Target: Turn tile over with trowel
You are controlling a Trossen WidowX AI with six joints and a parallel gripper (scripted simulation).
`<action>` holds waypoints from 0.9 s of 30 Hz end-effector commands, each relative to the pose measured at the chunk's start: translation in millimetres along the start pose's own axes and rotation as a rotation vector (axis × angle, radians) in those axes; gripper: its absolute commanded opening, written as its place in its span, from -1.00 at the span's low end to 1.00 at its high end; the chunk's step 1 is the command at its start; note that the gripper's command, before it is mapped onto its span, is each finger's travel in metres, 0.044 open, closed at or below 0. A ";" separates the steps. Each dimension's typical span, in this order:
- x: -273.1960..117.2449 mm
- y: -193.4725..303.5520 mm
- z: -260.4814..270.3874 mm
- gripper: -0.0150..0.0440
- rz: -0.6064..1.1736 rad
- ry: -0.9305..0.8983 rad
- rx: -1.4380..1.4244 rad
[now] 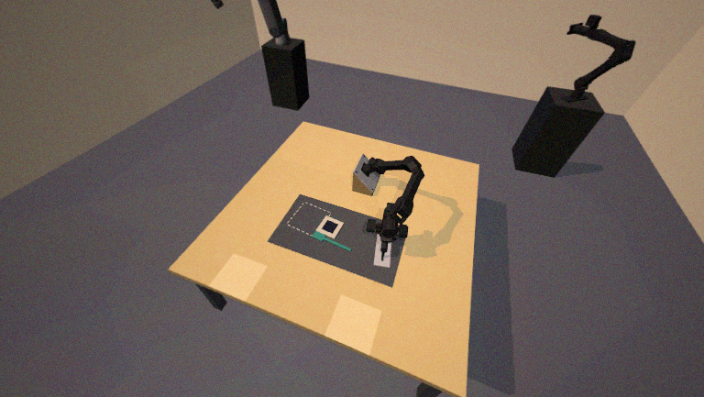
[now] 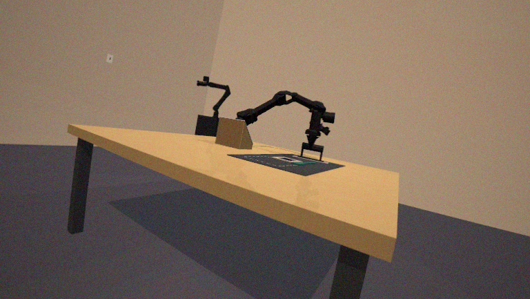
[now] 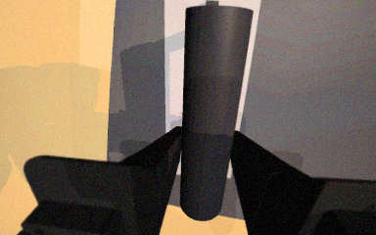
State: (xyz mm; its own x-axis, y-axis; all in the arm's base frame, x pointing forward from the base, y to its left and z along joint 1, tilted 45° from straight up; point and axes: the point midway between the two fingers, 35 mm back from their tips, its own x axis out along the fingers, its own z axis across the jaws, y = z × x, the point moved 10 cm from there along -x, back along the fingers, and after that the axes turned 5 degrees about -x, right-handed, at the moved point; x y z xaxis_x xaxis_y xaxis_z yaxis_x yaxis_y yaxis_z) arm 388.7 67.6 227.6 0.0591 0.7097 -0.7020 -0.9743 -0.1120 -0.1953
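The trowel has a dark cylindrical handle [image 3: 215, 64] [image 2: 318, 148], raised above a long pale flat blade [image 1: 381, 263] [image 3: 174, 93] at the mat's right end. My gripper [image 3: 206, 134] [image 1: 385, 239] [image 2: 312, 143] is shut on the handle, one finger on each side, pointing down. The pale tile [image 1: 336, 222] lies flat on the mat [image 1: 353, 261] [image 2: 304, 170], left of the trowel. Its dark square mark faces up. The dashed outline [image 1: 317, 207] is at the mat's left; the tile sits at its right side. Whether the blade touches the mat is hard to tell.
A teal flat-bladed tool [image 1: 337, 244] [image 2: 303, 163] lies beside the tile's near edge, its thin handle pointing right. My arm's wedge-shaped base [image 1: 361, 182] [image 2: 231, 133] stands behind the mat. Two other arms stand on pedestals [image 1: 287, 76] [image 1: 553, 133] beyond the table.
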 end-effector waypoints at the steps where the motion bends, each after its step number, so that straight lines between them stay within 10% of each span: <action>1: 1.7 0.2 -0.1 -0.05 0.005 0.002 0.146; 27: 1.6 0.1 -0.2 -0.05 0.004 0.003 0.926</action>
State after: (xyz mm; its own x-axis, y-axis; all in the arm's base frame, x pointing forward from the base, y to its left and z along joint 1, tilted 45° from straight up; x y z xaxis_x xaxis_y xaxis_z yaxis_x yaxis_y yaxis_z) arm 389.2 67.0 227.2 0.0620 0.7069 -0.7045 -0.8314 0.4272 0.3555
